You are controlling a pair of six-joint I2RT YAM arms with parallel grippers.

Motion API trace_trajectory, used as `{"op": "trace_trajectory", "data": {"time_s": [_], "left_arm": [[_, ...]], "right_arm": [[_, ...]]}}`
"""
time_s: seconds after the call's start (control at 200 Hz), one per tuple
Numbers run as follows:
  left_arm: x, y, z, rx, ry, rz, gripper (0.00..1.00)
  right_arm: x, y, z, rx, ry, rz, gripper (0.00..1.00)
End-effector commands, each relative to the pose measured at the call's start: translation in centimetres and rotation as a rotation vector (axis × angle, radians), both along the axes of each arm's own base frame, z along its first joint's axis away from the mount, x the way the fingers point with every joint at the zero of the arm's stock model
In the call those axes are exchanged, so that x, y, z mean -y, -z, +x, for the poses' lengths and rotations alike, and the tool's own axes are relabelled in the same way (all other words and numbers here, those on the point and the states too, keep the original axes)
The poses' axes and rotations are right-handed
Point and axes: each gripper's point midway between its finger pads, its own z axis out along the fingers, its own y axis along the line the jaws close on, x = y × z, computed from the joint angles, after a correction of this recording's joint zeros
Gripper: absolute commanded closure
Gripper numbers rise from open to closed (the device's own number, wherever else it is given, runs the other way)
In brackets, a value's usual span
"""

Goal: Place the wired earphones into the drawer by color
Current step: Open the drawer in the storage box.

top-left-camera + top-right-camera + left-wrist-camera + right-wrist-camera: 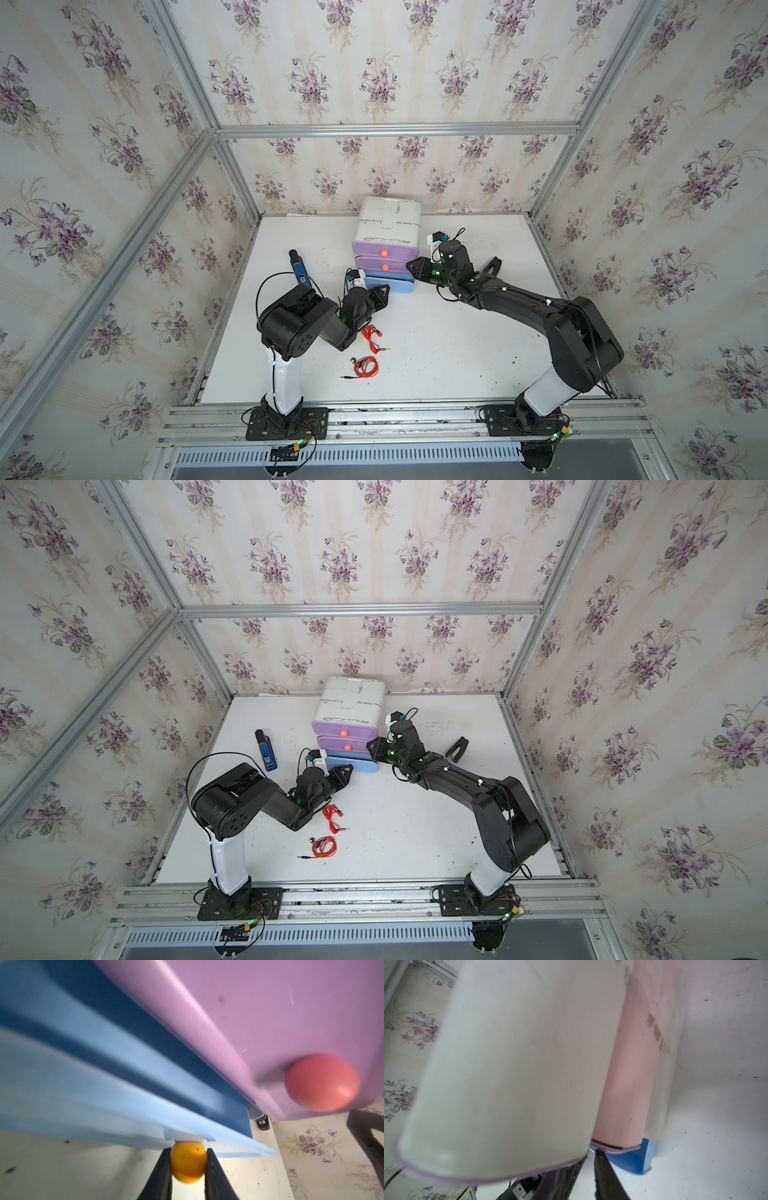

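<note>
While my left hand pinches the orange knob of the partly pulled-out blue drawer, 2 sets of red wired earphones lie on the desk beside that arm: the far coil and the near coil. My right hand sits against the drawer unit; it is slightly open.

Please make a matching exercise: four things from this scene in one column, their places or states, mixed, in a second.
1 left gripper
2 red earphones
3 blue gadget
4 blue drawer

A lowest in the drawer stack
B fingers closed on the orange knob
C bunched on the table
D lying straight beside the left arm

Pairs: 1-B, 2-C, 3-D, 4-A
</note>
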Motion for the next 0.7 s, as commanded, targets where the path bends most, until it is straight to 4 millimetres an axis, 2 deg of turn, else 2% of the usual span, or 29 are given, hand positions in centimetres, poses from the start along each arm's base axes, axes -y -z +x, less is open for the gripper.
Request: {"op": "trace_trajectory", "data": {"time_s": [0.0, 0.175, 0.32, 0.465, 0.634, 0.694], "left_arm": [[0.8, -0.9, -0.8, 0.019, 0.038, -0.024, 0.83], [1.0, -0.8, -1.9, 0.008, 0.051, -0.011, 0.83], [1.2, -0.7, -3.1, -0.002, 0.071, -0.003, 0.84], [2.0, -0.1, -4.4, -0.020, 0.103, 0.025, 0.84], [2.1, 0.8, -6.2, -0.045, 0.128, 0.052, 0.84], [1.8, 0.8, -6.6, -0.048, 0.130, 0.056, 0.84]], "right_arm": [[-0.7, -1.6, -1.1, 0.019, -0.064, 0.047, 0.64], [-0.4, -2.5, -4.3, -0.001, -0.135, 0.053, 0.50], [0.8, -4.5, -5.5, 0.026, -0.142, 0.014, 0.40], [1.0, -6.9, -5.0, 0.049, -0.150, -0.028, 0.32], [1.1, -8.4, -3.7, 0.051, -0.131, -0.049, 0.28], [1.2, -8.8, -3.0, 0.053, -0.112, -0.054, 0.22]]}}
